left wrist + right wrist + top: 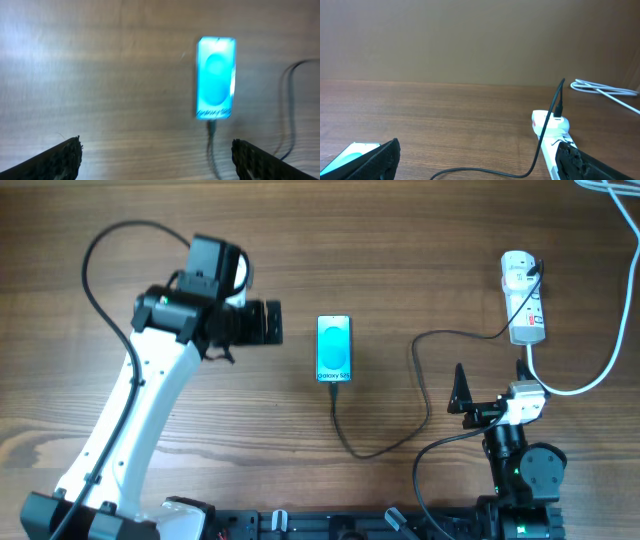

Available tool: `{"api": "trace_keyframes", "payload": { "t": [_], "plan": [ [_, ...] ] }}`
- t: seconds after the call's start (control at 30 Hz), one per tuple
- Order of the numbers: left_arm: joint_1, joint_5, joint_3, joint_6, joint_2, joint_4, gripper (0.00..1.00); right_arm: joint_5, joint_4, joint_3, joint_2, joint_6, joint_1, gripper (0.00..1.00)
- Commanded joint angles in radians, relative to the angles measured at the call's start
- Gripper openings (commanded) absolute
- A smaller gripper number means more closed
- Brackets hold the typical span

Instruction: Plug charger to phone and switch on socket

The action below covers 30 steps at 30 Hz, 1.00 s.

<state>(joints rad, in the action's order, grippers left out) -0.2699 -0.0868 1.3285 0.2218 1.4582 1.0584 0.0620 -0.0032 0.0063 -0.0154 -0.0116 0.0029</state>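
Observation:
The phone (334, 348) lies mid-table, its cyan screen lit; it also shows in the left wrist view (216, 79) and at the lower left edge of the right wrist view (350, 152). The thin black charger cable (345, 435) meets the phone's near end, loops round and runs to the white socket strip (524, 300), which also shows in the right wrist view (551, 131). My left gripper (268, 322) is open and empty, left of the phone (156, 152). My right gripper (492, 383) is open and empty, just in front of the socket (477, 157).
A thicker white cable (600, 375) curves from the socket's near end out to the right edge and up the far right; it also shows in the right wrist view (605, 90). My arms' own black wires loop beside each forearm. The table is dark wood.

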Motion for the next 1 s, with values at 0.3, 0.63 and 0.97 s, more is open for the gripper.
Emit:
{"api": "trace_keyframes", "payload": {
  "t": [0.3,0.63,0.97],
  "plan": [
    [0.058,-0.009,-0.248,-0.086,-0.234,-0.206,1.0,-0.007,0.003,-0.001,0.012,0.014,-0.004,1.0],
    [0.178,-0.135,-0.538,-0.296,-0.453,-0.406,1.0,-0.007,0.003,-0.001,0.012,0.015,-0.004,1.0],
    [0.264,-0.138,-0.76,-0.296,-0.734,-0.576,1.0,-0.007,0.003,-0.001,0.012,0.015,-0.005,1.0]
  ]
}}
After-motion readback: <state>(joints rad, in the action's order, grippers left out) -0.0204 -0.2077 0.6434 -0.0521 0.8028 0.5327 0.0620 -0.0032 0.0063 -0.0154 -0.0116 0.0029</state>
